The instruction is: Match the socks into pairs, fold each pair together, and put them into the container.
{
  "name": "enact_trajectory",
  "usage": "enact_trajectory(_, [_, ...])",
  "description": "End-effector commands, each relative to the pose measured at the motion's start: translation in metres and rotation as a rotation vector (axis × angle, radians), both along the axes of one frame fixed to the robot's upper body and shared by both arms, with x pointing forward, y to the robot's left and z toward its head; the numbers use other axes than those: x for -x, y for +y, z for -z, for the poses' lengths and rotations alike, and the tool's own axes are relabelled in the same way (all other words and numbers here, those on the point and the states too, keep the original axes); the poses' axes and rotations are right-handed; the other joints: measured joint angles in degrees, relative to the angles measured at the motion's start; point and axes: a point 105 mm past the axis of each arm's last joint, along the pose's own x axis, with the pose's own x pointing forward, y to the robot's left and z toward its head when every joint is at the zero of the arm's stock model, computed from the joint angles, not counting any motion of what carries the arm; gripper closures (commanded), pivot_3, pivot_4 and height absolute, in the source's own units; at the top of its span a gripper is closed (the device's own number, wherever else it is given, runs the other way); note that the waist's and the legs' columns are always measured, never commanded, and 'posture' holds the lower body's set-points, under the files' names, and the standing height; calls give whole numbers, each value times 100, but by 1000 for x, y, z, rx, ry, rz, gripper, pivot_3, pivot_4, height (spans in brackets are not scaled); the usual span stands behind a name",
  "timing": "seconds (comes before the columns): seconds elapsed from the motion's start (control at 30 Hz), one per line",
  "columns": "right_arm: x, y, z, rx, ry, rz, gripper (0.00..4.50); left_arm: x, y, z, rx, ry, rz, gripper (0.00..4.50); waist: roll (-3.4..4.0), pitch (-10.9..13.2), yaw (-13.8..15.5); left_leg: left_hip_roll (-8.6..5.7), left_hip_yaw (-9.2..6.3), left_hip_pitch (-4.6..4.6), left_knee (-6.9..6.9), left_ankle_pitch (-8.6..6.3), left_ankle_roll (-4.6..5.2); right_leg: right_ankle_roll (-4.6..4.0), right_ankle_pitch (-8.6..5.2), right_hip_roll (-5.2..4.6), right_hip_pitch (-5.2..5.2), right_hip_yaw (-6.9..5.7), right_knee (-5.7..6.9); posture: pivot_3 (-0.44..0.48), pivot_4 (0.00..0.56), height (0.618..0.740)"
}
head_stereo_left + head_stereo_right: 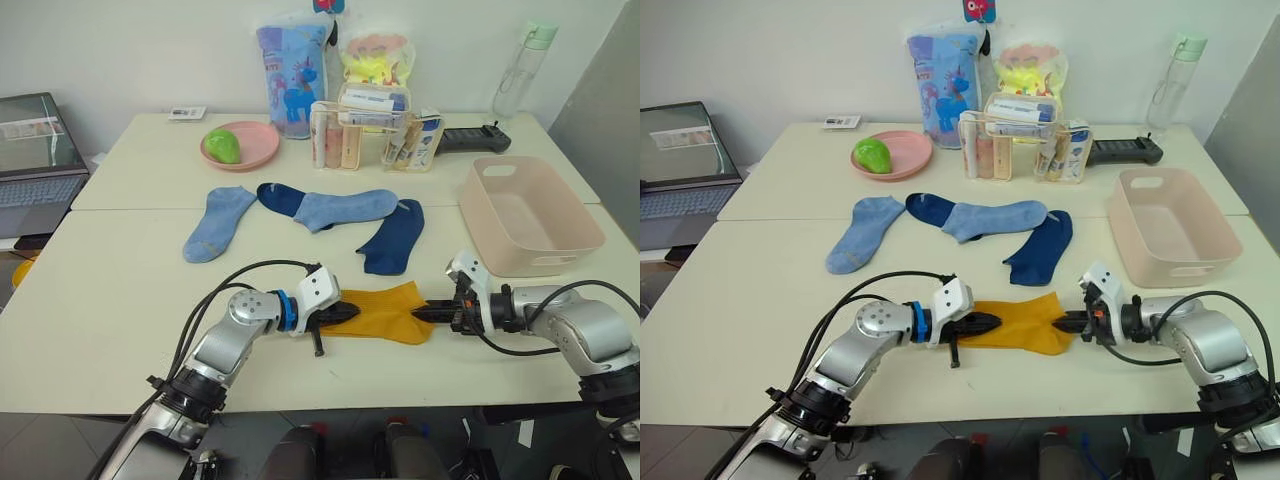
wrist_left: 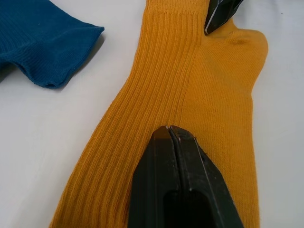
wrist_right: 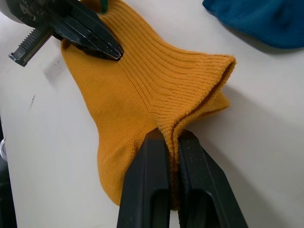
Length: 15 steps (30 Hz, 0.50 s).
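head eyes look down over the table (image 1: 120, 300); wrist cameras close, facing each other.

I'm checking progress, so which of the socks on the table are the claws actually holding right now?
The mustard-yellow socks, nearest the table's front edge: the right claw pinches an end and the closed left claw rests on top. The blue and navy socks lie untouched farther back.

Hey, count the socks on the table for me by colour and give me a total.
Light blue socks: 2, one to the left, one lying across the middle.
Navy socks: 2, one partly under the light blue, one to the right.
Mustard-yellow: one stack held at one end by the right gripper; layered edges suggest 2, not certain.
Total: 6 if so.
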Motion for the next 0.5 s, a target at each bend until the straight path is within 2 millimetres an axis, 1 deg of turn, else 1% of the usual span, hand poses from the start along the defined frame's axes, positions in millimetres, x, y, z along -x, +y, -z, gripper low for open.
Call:
enact_trajectory(0.03, [8, 15, -36, -187, 8, -70, 4449, 5, 9, 17, -68, 34, -17, 4500, 0, 0, -2, 0, 0, 0, 0, 0, 0, 0, 0, 0, 0, 1, 0, 0, 150, 740])
enact_trajectory(0.13, [18, 33, -54, -325, 50, -129, 4449, 7, 8, 18, -57, 46, -21, 4500, 1, -2, -10, 1, 0, 2, -1, 0, 0, 0, 0, 0, 1, 1, 0, 0, 150, 740])
enact_trajectory(0.2, [22, 43, -58, -373, 70, -155, 4449, 7, 7, 19, -59, 43, -21, 4500, 1, -3, -8, 2, -2, 2, -2, 0, 0, 0, 0, 1, 1, 0, 1, 0, 150, 740])
enact_trajectory(0.3, [19, 61, -58, -416, 76, -150, 4449, 6, 8, 20, -60, 42, -35, 4500, 0, -4, -2, 0, -2, 1, 0, 0, 1, 0, 0, -1, 2, 0, -1, 0, 150, 740])
enact_trajectory(0.37, [16, 67, -57, -425, 74, -139, 4449, 6, 8, 19, -54, 43, -43, 4500, 2, -5, -4, -1, -1, 2, 0, 0, 1, 0, 0, -1, 2, 1, 0, 0, 150, 740])
enact_trajectory(0.43, [13, 73, -56, -440, 77, -127, 4449, 7, 7, 14, -23, 45, -55, 4500, 2, -5, -7, -1, -2, 2, 0, 0, 1, 0, 0, -1, 1, 0, 0, 0, 150, 740])
enact_trajectory(0.5, [8, 80, -49, -435, 80, -109, 4449, 9, 13, 6, 1, 52, -76, 4500, 2, -5, -18, -1, -1, 2, 0, 0, 1, 0, 0, -1, 1, 2, 1, 0, 150, 740])
